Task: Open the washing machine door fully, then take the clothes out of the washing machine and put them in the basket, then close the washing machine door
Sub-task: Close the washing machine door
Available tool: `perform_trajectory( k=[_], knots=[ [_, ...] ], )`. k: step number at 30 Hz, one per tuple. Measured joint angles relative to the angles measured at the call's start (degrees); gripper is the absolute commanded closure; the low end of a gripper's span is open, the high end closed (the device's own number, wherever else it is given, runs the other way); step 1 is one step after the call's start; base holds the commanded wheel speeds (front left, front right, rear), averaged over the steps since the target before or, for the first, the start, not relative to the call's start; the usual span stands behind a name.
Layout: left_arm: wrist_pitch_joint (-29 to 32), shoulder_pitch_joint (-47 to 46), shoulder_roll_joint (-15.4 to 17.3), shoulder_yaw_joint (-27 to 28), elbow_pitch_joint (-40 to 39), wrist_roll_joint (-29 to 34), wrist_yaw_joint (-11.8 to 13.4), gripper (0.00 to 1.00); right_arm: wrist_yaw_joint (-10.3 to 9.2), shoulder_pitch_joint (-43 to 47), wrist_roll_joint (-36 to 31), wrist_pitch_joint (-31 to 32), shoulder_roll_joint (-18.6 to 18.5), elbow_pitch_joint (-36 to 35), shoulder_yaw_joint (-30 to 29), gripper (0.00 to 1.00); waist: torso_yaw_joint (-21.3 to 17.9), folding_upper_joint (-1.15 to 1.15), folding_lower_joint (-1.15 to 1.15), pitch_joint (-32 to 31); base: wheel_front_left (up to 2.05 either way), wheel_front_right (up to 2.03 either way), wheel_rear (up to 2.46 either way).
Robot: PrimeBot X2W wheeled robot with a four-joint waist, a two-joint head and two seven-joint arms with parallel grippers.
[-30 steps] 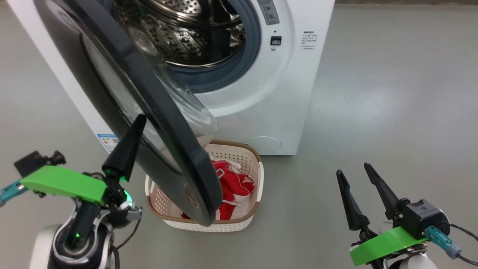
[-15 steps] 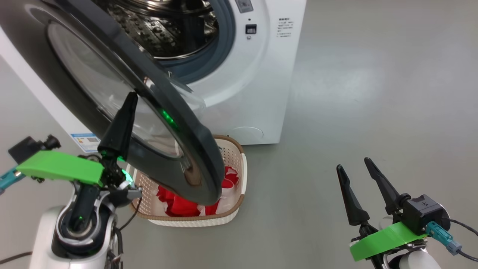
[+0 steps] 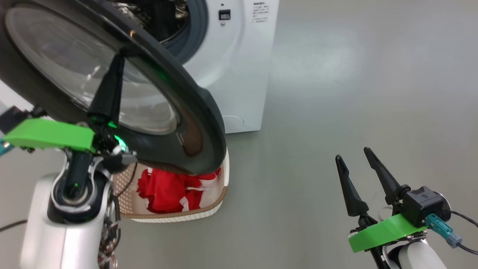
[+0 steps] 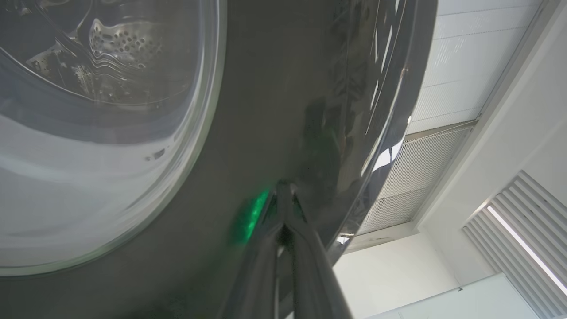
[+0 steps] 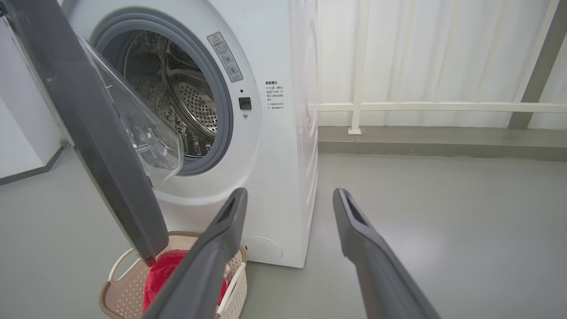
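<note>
Left end effector (image 3: 117, 65), its two dark fingers pressed shut with nothing between them, stands tip-up against the outer face of the washing machine door (image 3: 194, 112). In the left wrist view the fingertips meet their own reflection in the glossy black rim, just right of the clear glass centre (image 3: 56, 56). A green glow from the wrist shows on the rim beside the tips.

The door hangs partly open, swung out at an angle from the washing machine (image 3: 239, 74), which stands behind it and to the right of the left end effector. The right wrist view shows the door nearly edge-on, its glass bulging back toward the perforated steel drum (image 5: 177, 97) inside the grey rubber ring (image 5: 223, 110).

Below the left end effector and a little to its right, the basket (image 3: 220, 196) sits on the grey floor (image 3: 336, 93) in front of the machine, partly under the door's lower edge. The clothes (image 3: 164, 186), red with white trim, lie heaped inside the basket.

Well to the right, clear of machine, door and basket, the right end effector (image 3: 352, 153) is held over bare floor. Its fingers are spread wide, point upward and hold nothing. From its wrist view the basket and clothes lie at lower left, beyond its left finger.
</note>
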Motion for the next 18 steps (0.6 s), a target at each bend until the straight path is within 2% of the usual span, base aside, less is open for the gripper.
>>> perform_trajectory(
  k=[6, 18],
  knots=[
    [-1.77, -4.18, -0.13, 0.22, 3.49, 0.0, -1.94, 1.0, 0.0, -0.02, 0.01, 0.0, 0.0, -0.09, 0.11, 0.0, -1.83, 0.0, 0.0, 1.62, 0.0, 0.0, 0.0],
    [-3.55, -12.45, 0.9, 2.88, 7.65, 0.02, -3.47, 1.0, 0.0, -2.37, 0.01, 0.0, 0.0, -1.08, 0.12, 0.0, -5.81, 0.0, 0.0, 5.55, 0.0, 0.0, 0.0]
  ],
)
